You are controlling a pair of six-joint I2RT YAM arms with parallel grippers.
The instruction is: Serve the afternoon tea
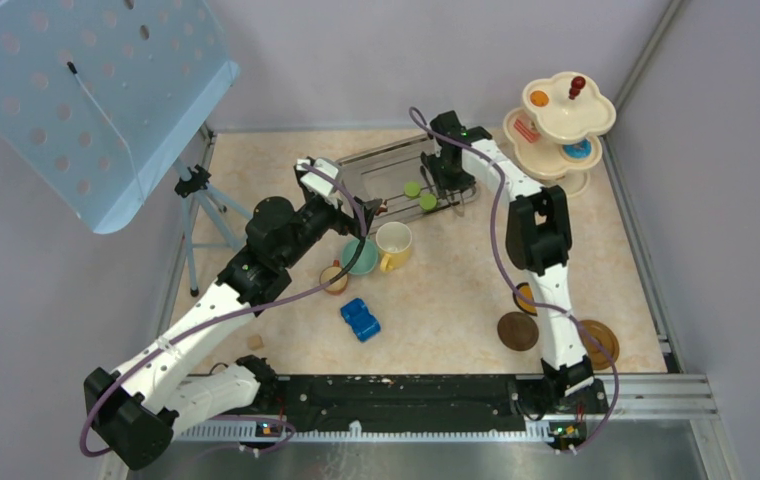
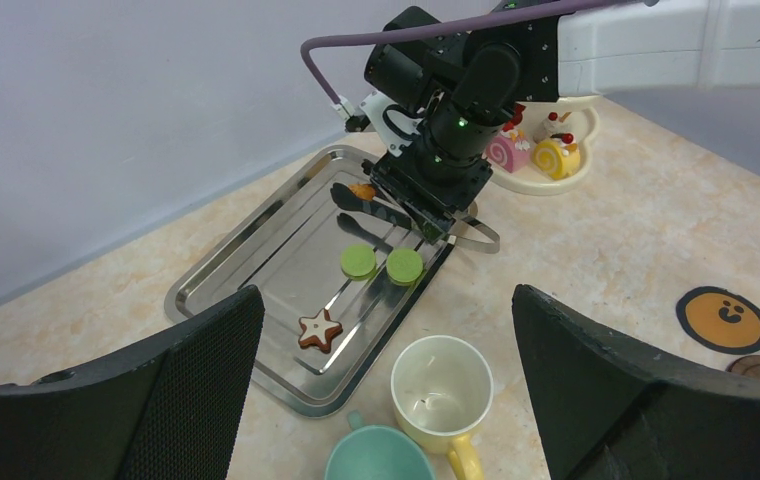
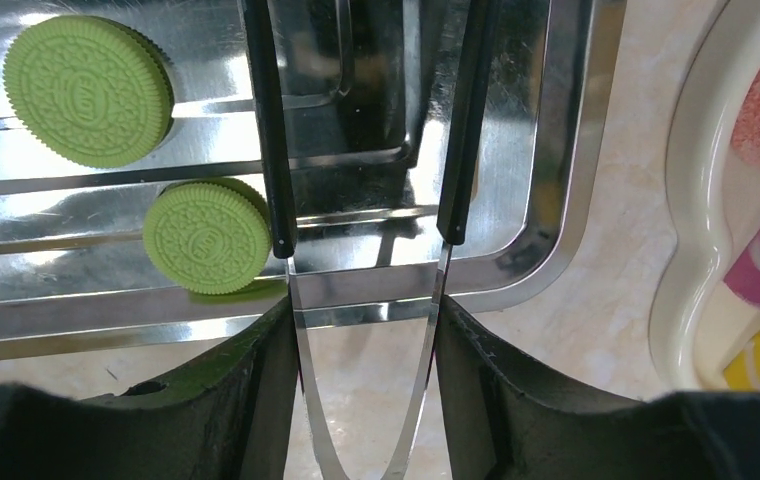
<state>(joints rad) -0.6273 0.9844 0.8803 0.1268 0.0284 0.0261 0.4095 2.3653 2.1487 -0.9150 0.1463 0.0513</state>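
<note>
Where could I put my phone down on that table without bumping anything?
The widest bare patch lies between the car, the mug and the right arm. Another lies right of that arm, between the stand and the coasters. It is crowded at the tray, where the right gripper holds tongs, and round the cups by the left arm.

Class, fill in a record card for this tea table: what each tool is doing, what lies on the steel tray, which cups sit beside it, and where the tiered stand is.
Right tool: closed on black tongs, held over the tray
Left tool: open, empty, above the cups
On tray: two green cookies, one star biscuit
Cups beside tray: yellow-and-cream mug, empty; teal cup
Stand: cream, tiered, far right corner, sweets on it
</note>
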